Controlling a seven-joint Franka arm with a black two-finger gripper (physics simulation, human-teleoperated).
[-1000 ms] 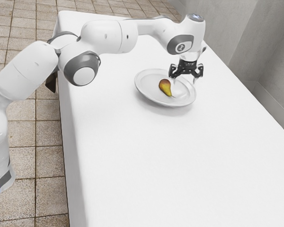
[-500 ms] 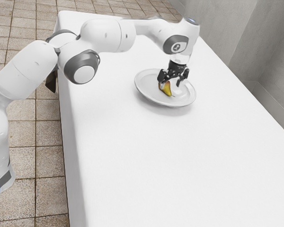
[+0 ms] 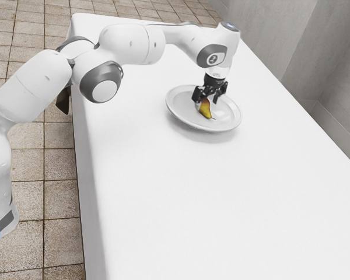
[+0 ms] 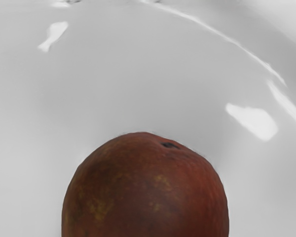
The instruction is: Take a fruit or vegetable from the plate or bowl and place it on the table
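A red and yellow pear (image 3: pixel 206 109) lies on the white plate (image 3: pixel 189 119), its thin stem pointing toward the exterior view's lower right. Low over the pear's thick reddish end is my gripper (image 3: pixel 208 102), standing open with its fingers around that end. Part of the pear's top is hidden behind the gripper in the exterior view. In the wrist view the pear's rounded dark red end (image 4: pixel 145 192) is large at the lower edge, with the plate's glossy surface (image 4: pixel 133 84) behind it.
The plate rests on a long table with a white cloth (image 3: pixel 210 198). A grey wall (image 3: pixel 321 64) runs along the table's far long side, at the exterior view's right. Tiled floor (image 3: pixel 32 163) lies along the exterior view's left.
My gripper has come down and toward the exterior view's left, from above the plate's right side to the pear, and has turned. The pear has shifted slightly on the plate.
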